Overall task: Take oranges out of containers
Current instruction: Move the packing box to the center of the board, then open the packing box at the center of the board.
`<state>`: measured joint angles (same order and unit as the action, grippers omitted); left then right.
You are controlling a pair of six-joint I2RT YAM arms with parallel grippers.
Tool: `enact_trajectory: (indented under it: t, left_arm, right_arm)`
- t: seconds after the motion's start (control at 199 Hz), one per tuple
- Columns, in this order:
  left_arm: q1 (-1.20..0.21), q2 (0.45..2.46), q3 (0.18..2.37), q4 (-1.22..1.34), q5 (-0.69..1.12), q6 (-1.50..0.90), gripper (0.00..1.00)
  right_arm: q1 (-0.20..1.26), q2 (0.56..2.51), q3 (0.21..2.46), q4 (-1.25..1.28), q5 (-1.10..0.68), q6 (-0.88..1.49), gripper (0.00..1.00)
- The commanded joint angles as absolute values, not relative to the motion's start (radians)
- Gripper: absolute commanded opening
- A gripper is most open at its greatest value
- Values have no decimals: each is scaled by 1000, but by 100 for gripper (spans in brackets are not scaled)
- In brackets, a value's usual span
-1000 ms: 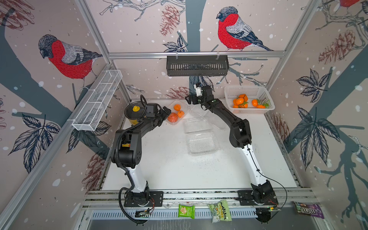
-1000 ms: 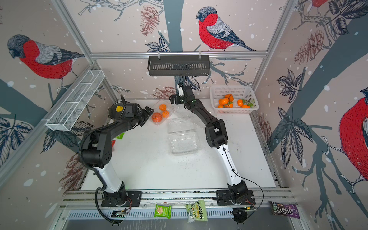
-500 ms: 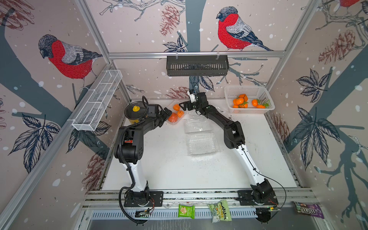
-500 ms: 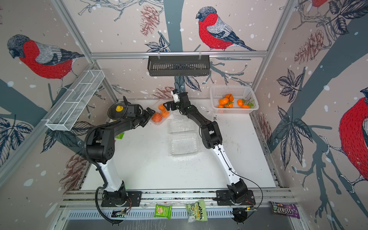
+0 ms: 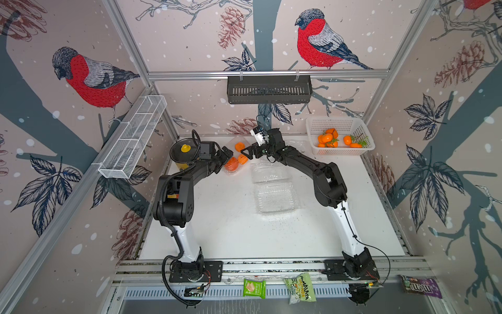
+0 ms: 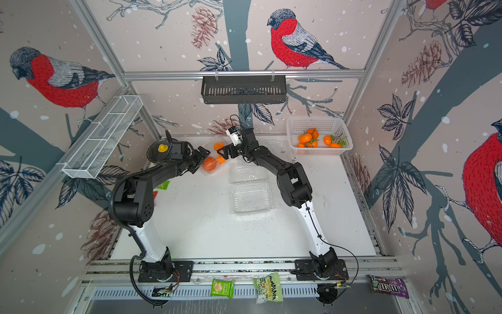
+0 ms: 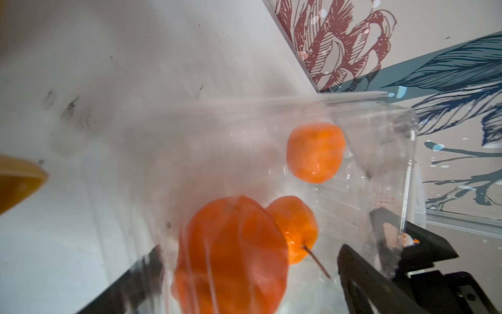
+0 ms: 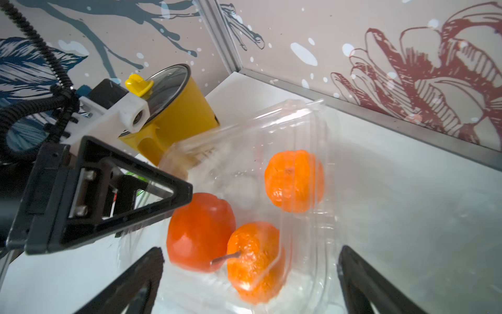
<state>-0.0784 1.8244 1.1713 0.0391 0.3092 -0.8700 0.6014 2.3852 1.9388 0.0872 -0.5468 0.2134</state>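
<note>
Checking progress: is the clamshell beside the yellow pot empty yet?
Not empty. Three oranges lie inside the clear clamshell in the right wrist view; both top views show them there too.

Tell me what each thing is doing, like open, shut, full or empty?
Left gripper: open.
Right gripper: open.
Back clear box: open, three oranges inside.
Middle clear box: empty.
White basket: holds other oranges.
Yellow pot: covered.
</note>
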Motion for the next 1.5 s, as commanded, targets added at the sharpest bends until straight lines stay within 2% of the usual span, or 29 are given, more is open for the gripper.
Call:
enact_trajectory:
  t: [0.0,0.09,0.276,0.411,0.526,0.792,0.968,1.258,1.499]
  left_arm:
    - [-80,1754,1129,56,344,-858,97]
    - [-76,1678,1054,34,343,-853,97]
    - [-48,1496,863,-23,347,-847,97]
    - [-28,1328,761,-62,350,-846,97]
    - [-28,1261,739,-72,341,-837,97]
    - [-29,1286,741,-61,399,-832,97]
    - [-29,1270,708,-38,396,-839,97]
    - [-28,1307,702,-12,387,-854,97]
    - [-29,1338,709,23,399,-871,97]
  right_arm:
    - [646,2315,1827,138,-597,222,100]
    - [681,2247,1716,149,-526,234,100]
    - [728,2147,1536,190,-510,303,100]
    - [733,2131,1569,81,-495,349,100]
    - [742,2147,1611,22,-502,369,100]
    - [763,2214,1695,-99,-456,420,100]
    - [799,2199,1669,-49,-507,462,100]
    - [825,2119,1558,98,-582,557,100]
    - [816,2062,1405,331,-691,678,100]
